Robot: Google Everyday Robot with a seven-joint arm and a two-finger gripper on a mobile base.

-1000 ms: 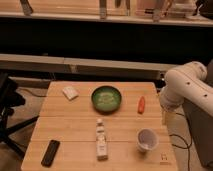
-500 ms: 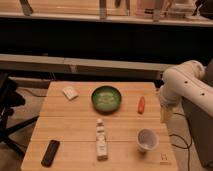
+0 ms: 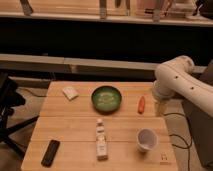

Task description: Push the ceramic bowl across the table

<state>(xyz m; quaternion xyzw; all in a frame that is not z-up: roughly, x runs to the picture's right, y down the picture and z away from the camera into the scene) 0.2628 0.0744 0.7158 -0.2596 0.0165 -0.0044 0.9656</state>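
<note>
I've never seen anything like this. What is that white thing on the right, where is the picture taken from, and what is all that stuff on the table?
The white thing is a robot arm coming in from the right of the picture. At its lower end hangs the gripper, a two-finger hand. It sits beside the table's right edge, near a small orange object. It is open and holds nothing.

There is only one picture, looking down on the table from its near side. What the camera is fixed to does not show.

On the wooden table are a dark green ceramic bowl toward the back, a white cup at the front right and a small bottle standing upright in the middle. There is also a dark remote-like object at the front left and a pale block at the back left. The robot is meant to push the bowl, and nothing touches it yet.
</note>
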